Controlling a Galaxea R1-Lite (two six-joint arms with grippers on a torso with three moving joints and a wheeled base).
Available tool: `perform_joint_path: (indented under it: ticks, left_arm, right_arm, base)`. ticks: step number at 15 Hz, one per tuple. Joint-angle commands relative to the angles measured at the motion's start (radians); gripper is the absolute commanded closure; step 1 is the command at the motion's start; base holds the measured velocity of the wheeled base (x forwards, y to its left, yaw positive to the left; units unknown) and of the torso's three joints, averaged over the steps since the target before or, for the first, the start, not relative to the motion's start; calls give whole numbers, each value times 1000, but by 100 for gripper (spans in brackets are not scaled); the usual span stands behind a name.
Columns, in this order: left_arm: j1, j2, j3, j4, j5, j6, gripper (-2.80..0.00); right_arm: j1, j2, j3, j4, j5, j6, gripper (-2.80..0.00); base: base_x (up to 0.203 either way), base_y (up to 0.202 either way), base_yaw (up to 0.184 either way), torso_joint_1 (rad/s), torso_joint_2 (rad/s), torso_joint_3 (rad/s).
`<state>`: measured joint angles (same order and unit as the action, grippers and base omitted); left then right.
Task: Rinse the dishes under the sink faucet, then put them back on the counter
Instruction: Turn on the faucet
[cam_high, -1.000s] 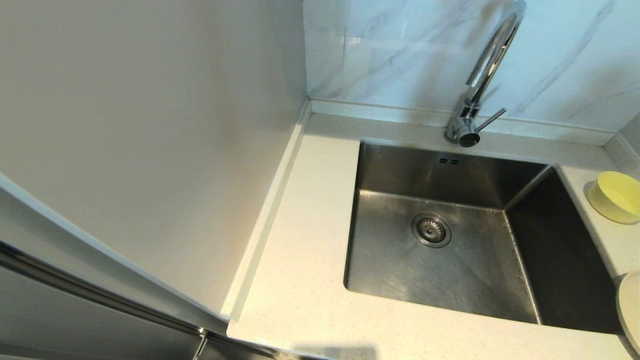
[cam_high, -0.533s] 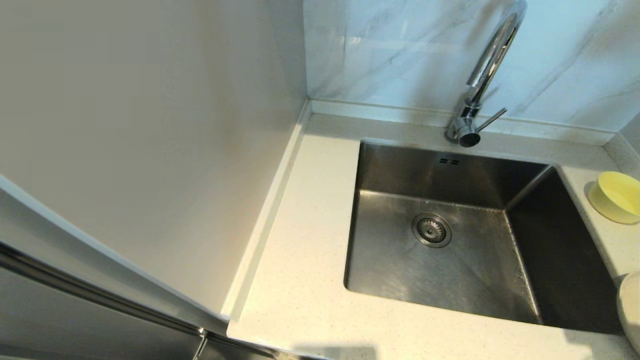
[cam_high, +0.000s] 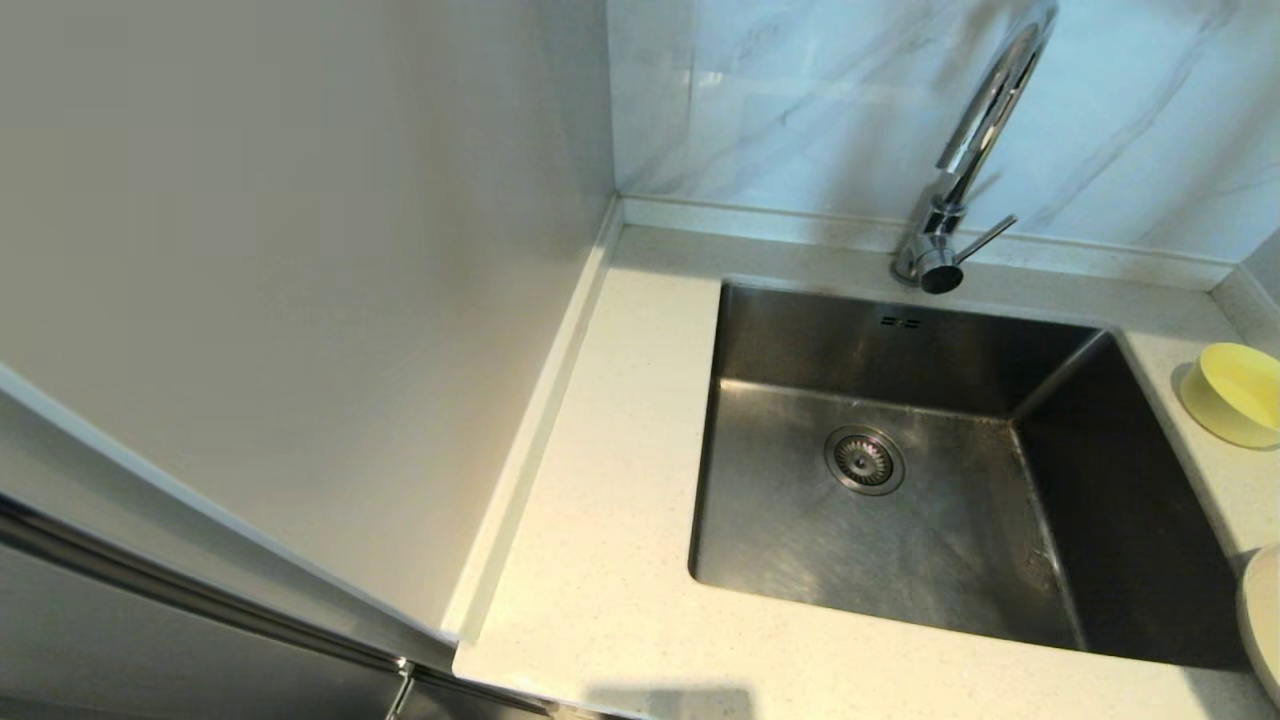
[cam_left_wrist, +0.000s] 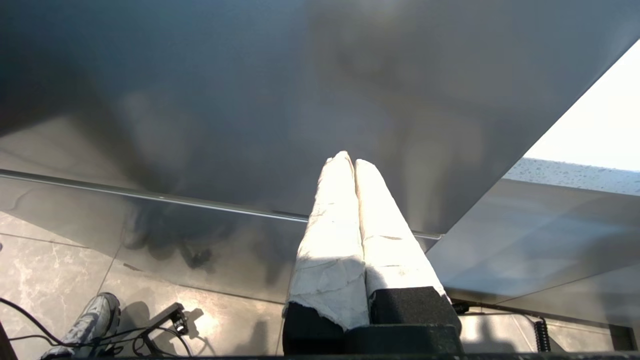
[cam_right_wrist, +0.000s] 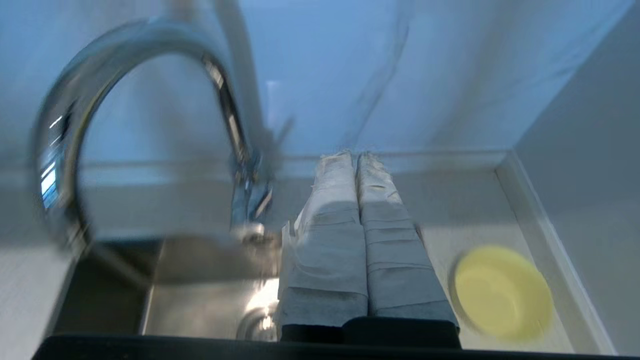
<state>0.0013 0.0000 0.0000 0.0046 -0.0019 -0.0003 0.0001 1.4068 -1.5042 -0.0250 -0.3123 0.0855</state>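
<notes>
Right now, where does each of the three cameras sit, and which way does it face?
Head: high up, looking forward and down at the sink, faucet and counter; no arm shows.
Left wrist: behind the shut left fingers, low, facing a dark cabinet front above the floor.
Right wrist: behind the shut right fingers, facing the faucet and back wall.
Shared by head and right wrist: faucet, sink, yellow bowl.

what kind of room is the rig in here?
Most likely a home kitchen: a steel sink basin set into a speckled stone counter, a chrome gooseneck faucet, and a yellow bowl.
</notes>
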Motion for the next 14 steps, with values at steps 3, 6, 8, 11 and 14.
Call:
perform_joint_path:
  ticks: [3, 6, 8, 11, 14]
  left_arm:
    - [0, 0, 0, 0, 0, 0, 0]
    - [0, 0, 0, 0, 0, 0, 0]
    - [0, 0, 0, 0, 0, 0, 0]
    - [0, 0, 0, 0, 0, 0, 0]
    - [0, 0, 0, 0, 0, 0, 0]
  right_arm:
    - [21, 286, -78, -232, -85, -15, 0]
    - [47, 396, -103, -293, -124, -29, 0]
    - [50, 446, -112, -306, -126, -27, 0]
    - [65, 481, -128, -336, -126, -31, 0]
    - [97, 505, -128, -329, -127, -32, 0]
  base:
    - [0, 0, 0, 0, 0, 0]
    - [0, 0, 0, 0, 0, 0]
    - [0, 0, 0, 0, 0, 0]
    - [0, 0, 0, 0, 0, 0]
    - [0, 0, 0, 0, 0, 0]
